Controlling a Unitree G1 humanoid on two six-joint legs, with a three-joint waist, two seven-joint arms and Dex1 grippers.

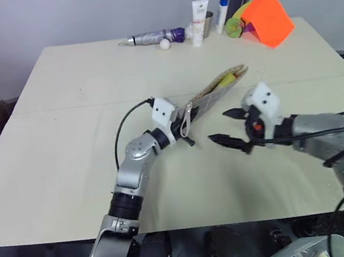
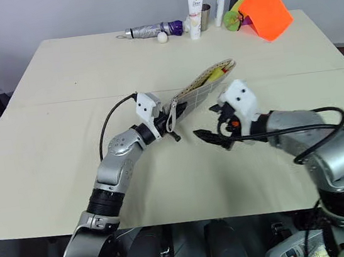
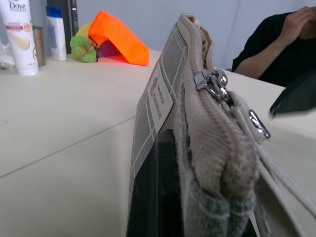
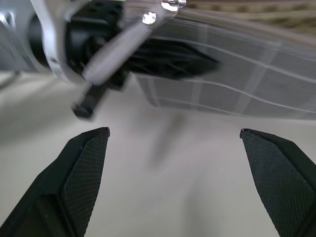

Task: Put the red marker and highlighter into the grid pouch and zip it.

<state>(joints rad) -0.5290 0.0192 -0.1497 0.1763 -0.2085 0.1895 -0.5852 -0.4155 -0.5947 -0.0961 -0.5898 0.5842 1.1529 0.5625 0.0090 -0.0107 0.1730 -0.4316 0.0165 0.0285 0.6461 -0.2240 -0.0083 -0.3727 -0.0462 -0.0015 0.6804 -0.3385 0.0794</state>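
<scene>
From the head views, my left gripper (image 1: 182, 130) was clamped on the near end of the grid pouch (image 1: 217, 89), holding it raised off the desk (image 1: 63, 117) over its middle, with the pouch slanting up and away toward the far edge. A strip of yellow, the highlighter (image 1: 228, 81), showed in the pouch's open far end. My right gripper (image 1: 230, 127) hung just beside the pouch's near end, on its right, its two fingers spread wide with nothing between them and not touching the pouch. Through my left wrist camera, the pouch (image 3: 197, 148) ran away from me edge-on, its white label (image 3: 162, 98) on one side and the metal zipper slider (image 3: 213, 83) with its cord pull (image 3: 276, 163) sitting along the top seam. Through my right wrist camera, my own fingers (image 4: 84, 173) stood far apart and empty, and beyond them the left gripper (image 4: 163, 57) pinched the gridded fabric (image 4: 256, 74) above the bare desk.
</scene>
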